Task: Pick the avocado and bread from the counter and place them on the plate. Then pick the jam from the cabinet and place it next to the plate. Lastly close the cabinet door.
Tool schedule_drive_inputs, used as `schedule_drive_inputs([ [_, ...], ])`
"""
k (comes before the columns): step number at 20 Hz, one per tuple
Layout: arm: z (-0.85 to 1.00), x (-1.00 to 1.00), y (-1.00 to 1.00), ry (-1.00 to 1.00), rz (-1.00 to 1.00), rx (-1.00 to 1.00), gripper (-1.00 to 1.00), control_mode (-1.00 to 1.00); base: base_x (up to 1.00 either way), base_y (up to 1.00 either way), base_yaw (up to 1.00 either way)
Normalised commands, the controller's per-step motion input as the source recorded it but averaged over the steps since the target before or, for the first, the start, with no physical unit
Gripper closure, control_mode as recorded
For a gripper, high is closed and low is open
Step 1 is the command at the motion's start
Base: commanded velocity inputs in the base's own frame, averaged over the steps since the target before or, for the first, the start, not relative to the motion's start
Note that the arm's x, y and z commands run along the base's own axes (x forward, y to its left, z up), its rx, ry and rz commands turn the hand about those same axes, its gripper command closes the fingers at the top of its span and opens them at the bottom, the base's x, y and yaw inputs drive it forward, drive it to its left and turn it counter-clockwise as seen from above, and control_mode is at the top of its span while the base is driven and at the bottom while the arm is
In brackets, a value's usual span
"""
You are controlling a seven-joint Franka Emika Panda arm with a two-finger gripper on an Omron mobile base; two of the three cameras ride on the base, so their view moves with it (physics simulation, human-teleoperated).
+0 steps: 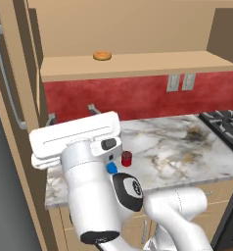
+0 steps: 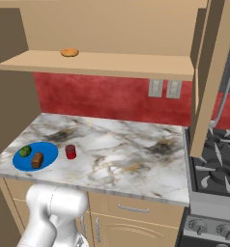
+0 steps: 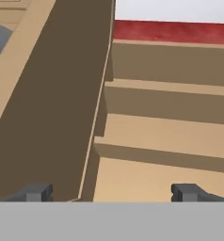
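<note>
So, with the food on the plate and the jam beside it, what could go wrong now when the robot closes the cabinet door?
1. The gripper is open and holds nothing, and it faces the cabinet door edge-on, so a push could slip off the thin edge.
2. The jam stands close to the plate near the counter front edge; a wide arm swing might knock it.
3. A second door is also open on the right side and may be missed.

A rendered kitchen: marble counter [image 2: 117,144], red backsplash [image 2: 102,99], wooden cabinet [image 2: 112,29], gas stove [image 2: 216,166], wall outlets [image 2: 164,89].
</note>
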Motion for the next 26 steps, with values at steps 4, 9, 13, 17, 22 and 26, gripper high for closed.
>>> schedule_drive_inputs([
  [4,0.0,0.03,0.31,-0.02,0.0,0.0,-1.0,-1.0,0.0,0.0,0.0],
  [9,0.0,-0.14,0.49,-0.01,0.0,0.0,-1.0,-1.0,0.0,0.0,0.0],
  [13,0.15,-0.55,0.46,-0.13,0.0,0.0,-1.0,-1.0,0.0,0.0,0.0],
  [17,0.44,-0.95,0.05,-0.19,-0.01,0.0,-1.0,-1.0,0.0,0.0,0.0],
  [22,0.43,-0.96,0.0,-0.13,-0.03,0.0,-1.0,-1.0,0.0,0.0,0.0],
  [26,0.06,-0.33,0.07,-0.07,0.0,0.0,-1.0,-1.0,0.0,0.0,0.0],
])
